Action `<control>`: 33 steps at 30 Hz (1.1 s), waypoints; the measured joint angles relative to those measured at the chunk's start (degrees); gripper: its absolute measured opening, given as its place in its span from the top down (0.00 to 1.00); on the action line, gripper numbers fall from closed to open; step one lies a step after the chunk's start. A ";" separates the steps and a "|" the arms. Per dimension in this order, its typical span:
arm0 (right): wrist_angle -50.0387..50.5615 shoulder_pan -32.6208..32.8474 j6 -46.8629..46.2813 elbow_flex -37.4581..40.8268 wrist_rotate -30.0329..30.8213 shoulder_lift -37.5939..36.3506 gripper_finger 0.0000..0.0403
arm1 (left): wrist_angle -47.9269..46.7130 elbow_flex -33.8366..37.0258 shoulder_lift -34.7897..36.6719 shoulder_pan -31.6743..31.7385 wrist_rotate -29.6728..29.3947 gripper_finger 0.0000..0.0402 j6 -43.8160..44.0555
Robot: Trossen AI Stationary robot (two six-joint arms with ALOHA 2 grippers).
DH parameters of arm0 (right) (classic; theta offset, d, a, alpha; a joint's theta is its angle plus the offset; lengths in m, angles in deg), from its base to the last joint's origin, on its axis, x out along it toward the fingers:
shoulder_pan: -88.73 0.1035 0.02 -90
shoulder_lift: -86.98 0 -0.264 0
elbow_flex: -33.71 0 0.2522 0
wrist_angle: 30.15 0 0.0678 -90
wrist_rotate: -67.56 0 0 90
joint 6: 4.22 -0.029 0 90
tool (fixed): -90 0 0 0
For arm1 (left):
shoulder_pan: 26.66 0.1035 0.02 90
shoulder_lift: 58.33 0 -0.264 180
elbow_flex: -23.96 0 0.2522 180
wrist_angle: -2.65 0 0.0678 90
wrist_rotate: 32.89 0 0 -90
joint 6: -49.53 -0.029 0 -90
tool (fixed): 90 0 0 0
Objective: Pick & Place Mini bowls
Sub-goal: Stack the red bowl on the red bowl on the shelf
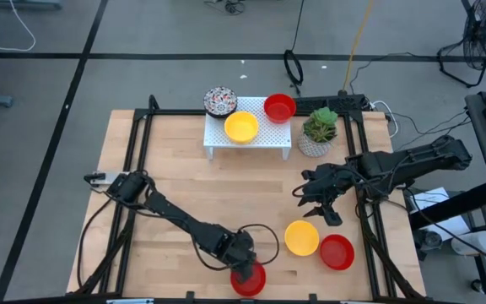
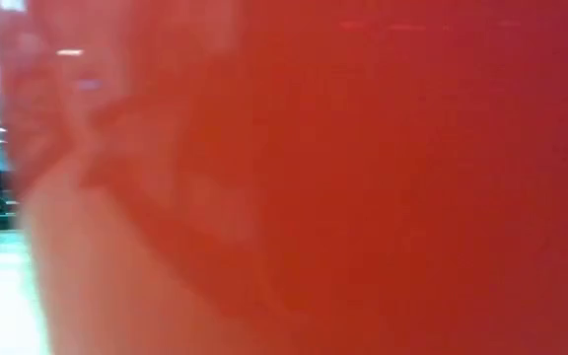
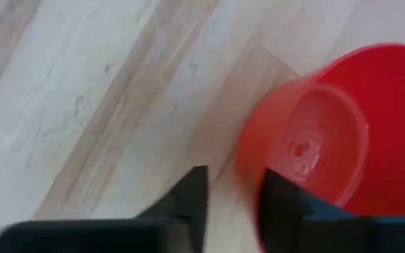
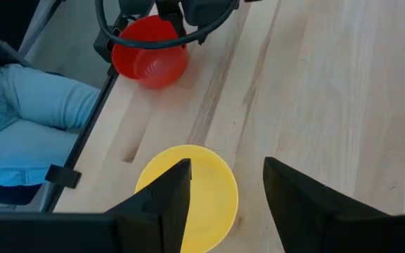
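The left end effector [image 1: 247, 268] is closing on the rim of a red mini bowl [image 1: 249, 279] at the table's [image 1: 175, 177] bottom edge. The right end effector [image 1: 317, 207] is hanging unclenched just above a yellow mini bowl [image 1: 301, 238], lower right.

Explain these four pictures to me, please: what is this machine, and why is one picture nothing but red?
It is a robot with two dark arms at a wooden table. One camera looks down from above, one sits at table height, and one rides on each wrist. The left gripper has its fingers astride the rim of a red bowl at the near edge; that bowl blocks the table-height camera, hence the red. The right gripper hovers open over a yellow bowl. Another red bowl lies beside it. A white shelf holds three more bowls, next to a potted plant.
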 joint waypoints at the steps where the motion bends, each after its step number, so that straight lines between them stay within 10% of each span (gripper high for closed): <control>1: 0.00 0.00 -0.01 0.00 0.00 0.01 0.58 | 0.00 0.00 0.00 0.17 0.47 0.81 -1.07; 5: 0.00 0.00 0.05 0.00 0.00 -0.01 0.58 | -0.07 -0.01 0.00 1.63 2.85 0.97 -4.44; 16: -0.80 0.74 7.60 0.41 -0.11 0.01 0.58 | -0.67 -0.09 5.35 10.08 2.92 0.98 -17.13; 24: -20.05 6.64 25.73 11.64 0.43 0.42 0.58 | -0.70 -0.15 8.61 19.52 2.51 0.98 -26.29; 33: -35.55 11.07 34.20 18.27 19.00 2.67 0.58 | -0.77 -0.13 8.59 26.54 6.41 0.96 -31.87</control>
